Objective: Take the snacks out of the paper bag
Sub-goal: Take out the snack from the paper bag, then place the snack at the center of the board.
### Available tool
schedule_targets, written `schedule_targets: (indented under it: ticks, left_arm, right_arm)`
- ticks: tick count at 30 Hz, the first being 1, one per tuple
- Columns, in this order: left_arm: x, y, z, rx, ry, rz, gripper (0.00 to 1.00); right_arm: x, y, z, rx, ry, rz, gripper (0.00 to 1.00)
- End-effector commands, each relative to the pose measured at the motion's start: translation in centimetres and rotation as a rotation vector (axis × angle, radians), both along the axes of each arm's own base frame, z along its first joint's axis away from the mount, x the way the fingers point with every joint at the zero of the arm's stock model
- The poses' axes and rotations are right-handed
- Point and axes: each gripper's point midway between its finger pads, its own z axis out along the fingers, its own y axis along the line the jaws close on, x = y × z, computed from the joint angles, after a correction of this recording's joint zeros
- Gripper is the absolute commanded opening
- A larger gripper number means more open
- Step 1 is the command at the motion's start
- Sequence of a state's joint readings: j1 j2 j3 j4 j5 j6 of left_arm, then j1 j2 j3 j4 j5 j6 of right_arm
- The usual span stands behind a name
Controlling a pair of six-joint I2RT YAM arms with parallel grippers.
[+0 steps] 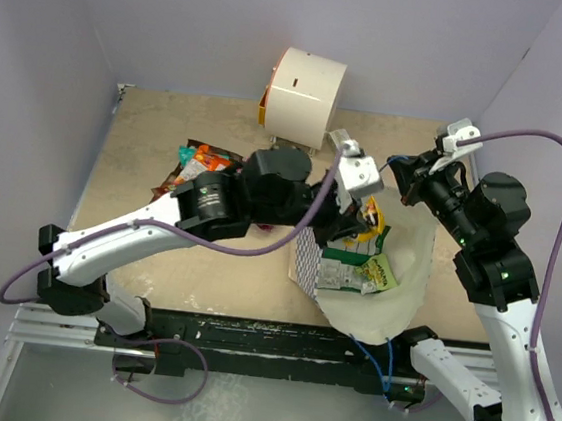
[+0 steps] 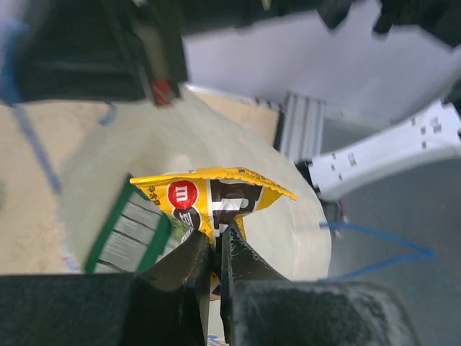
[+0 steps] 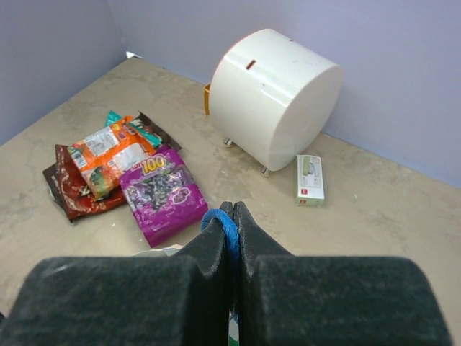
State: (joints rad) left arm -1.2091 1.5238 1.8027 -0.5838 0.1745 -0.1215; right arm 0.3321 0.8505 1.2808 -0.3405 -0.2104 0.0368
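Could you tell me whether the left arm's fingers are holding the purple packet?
No, the left fingers are pinched on a yellow packet, while the purple packet lies out on the table.

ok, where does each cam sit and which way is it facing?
Top external: fixed above and behind the bases, looking down on the table; shows left arm, right arm, paper bag, white cylinder.
Left wrist: on the left wrist, looking into the bag; left claw shut on a yellow M&M's packet.
Right wrist: on the right wrist, facing the back wall over the snack pile; right claw shut on the blue string handle.
Shared: top and right wrist both show cylinder and snack pile.
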Motion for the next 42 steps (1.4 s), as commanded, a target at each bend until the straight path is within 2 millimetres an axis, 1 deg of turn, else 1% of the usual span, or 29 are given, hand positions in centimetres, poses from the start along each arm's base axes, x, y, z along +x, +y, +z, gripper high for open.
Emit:
schedule_targets:
  ticks: [1,2,3,4,5,6,8,9,12,14,15,17,18,20,25,28,31,33,36,37,40,42]
  left_arm:
    - [3.6,4.8,11.1,-0.273,-0.113,0.266,0.02]
    - [5.1,6.3,11.7,-0.281,-0.113,0.368,0.02]
    - [6.7,7.9,11.6,-0.275,-0.103,0.471,0.03]
    - [8.8,10.0,11.3,-0.262,-0.09,0.58,0.03]
    - [10.5,11.9,10.6,-0.237,-0.068,0.673,0.02]
    - [12.2,13.8,9.5,-0.203,-0.039,0.756,0.01]
    - [15.0,17.7,6.7,-0.124,0.035,0.898,0.0]
    - [16.1,19.6,4.7,-0.064,0.081,0.962,0.0]
    - [19.0,24.6,-1.0,0.106,0.193,1.075,0.0]
    - [20.4,27.8,-4.7,0.222,0.247,1.14,0.0]
    - [21.0,28.9,-6.3,0.276,0.272,1.153,0.0]
    - [22.5,30.4,-9.2,0.384,0.299,1.166,0.0]
    - [23.2,31.0,-10.5,0.436,0.309,1.171,0.0]
    - [24.7,31.7,-12.3,0.509,0.315,1.178,0.0]
    - [27.6,30.8,-16.5,0.6,0.342,1.145,0.0]
    - [28.8,30.5,-18.7,0.653,0.384,1.141,0.0]
    - [29.8,29.8,-20.0,0.659,0.42,1.137,0.01]
    - [30.1,29.3,-20.8,0.659,0.444,1.126,0.05]
    - [30.6,29.0,-21.8,0.66,0.462,1.127,0.08]
    - [30.7,29.0,-22.4,0.668,0.471,1.126,0.1]
    - [30.6,29.1,-23.5,0.688,0.504,1.131,0.17]
    - [30.4,29.3,-23.9,0.7,0.515,1.138,0.22]
  right_arm:
    - [0.1,-1.7,3.6,0.047,-0.091,-0.097,0.0]
    - [0.2,-1.8,3.6,0.047,-0.088,-0.108,0.0]
    - [0.3,-2.1,3.5,0.044,-0.085,-0.121,0.0]
    - [0.3,-2.2,3.4,0.041,-0.081,-0.127,0.0]
    - [0.2,-2.2,3.2,0.04,-0.077,-0.128,0.0]
    - [0.1,-2.2,3.1,0.039,-0.075,-0.126,0.0]
    - [-0.1,-2.2,3.1,0.037,-0.076,-0.119,0.0]
    - [-0.1,-2.0,3.2,0.036,-0.083,-0.11,0.0]
    - [0.0,-2.1,3.5,0.018,-0.1,-0.113,0.0]
    - [-0.1,-2.0,3.6,0.007,-0.111,-0.103,0.0]
    - [-0.2,-2.0,3.7,0.005,-0.116,-0.096,0.0]
    - [-0.3,-1.8,3.7,-0.001,-0.12,-0.086,0.0]
    - [-0.3,-1.8,3.8,-0.002,-0.121,-0.084,0.0]
    - [-0.3,-1.8,3.7,-0.001,-0.118,-0.083,0.0]
    - [-0.4,-2.0,3.8,-0.003,-0.122,-0.091,0.0]
    - [-0.5,-2.0,4.2,-0.006,-0.129,-0.09,0.0]
    - [-0.5,-2.2,4.5,-0.013,-0.139,-0.099,0.0]
    - [-0.4,-2.6,4.8,-0.015,-0.15,-0.123,0.0]
    - [0.2,-3.8,6.6,-0.003,-0.205,-0.196,0.0]
    - [0.7,-4.1,7.0,-0.015,-0.219,-0.22,0.0]
    - [2.2,-5.3,8.5,-0.068,-0.262,-0.3,0.0]
    - [2.9,-5.7,9.8,-0.102,-0.305,-0.327,0.0]
